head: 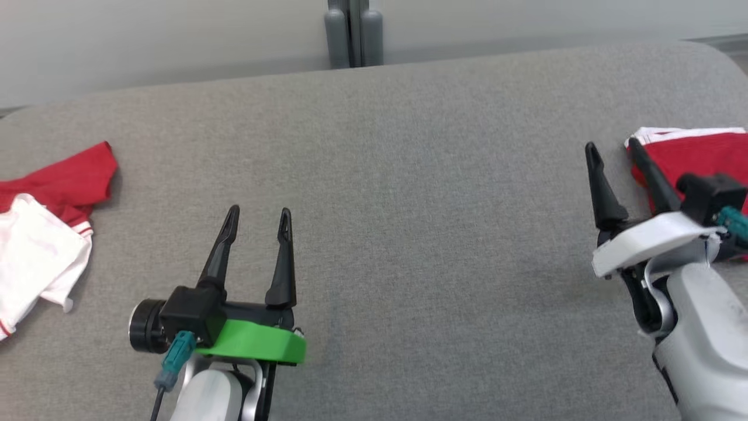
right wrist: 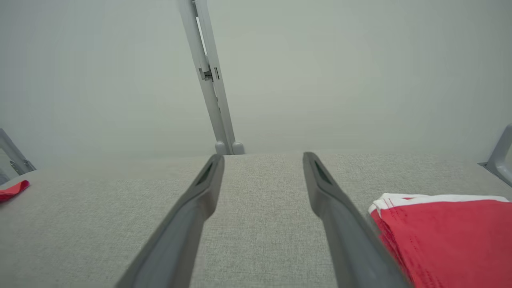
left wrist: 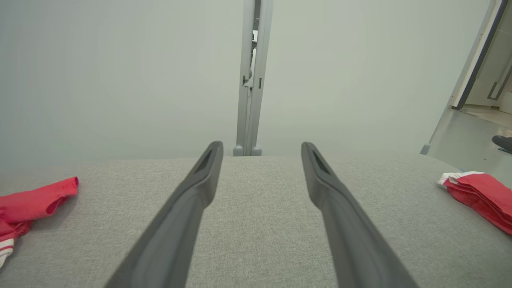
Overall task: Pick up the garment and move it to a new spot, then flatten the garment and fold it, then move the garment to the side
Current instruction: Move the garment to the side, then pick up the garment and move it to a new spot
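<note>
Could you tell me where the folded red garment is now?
The folded garment lies at the grey surface's right edge in the head view, beside the right gripper.

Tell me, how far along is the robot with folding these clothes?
Partly done: a red garment lies neatly folded at the right edge of the gray surface. In hand: nothing; the left claw and right claw are both open and empty. Left: the red and white garment at the left edge lies crumpled, awaiting pickup, flattening, folding and setting aside.
</note>
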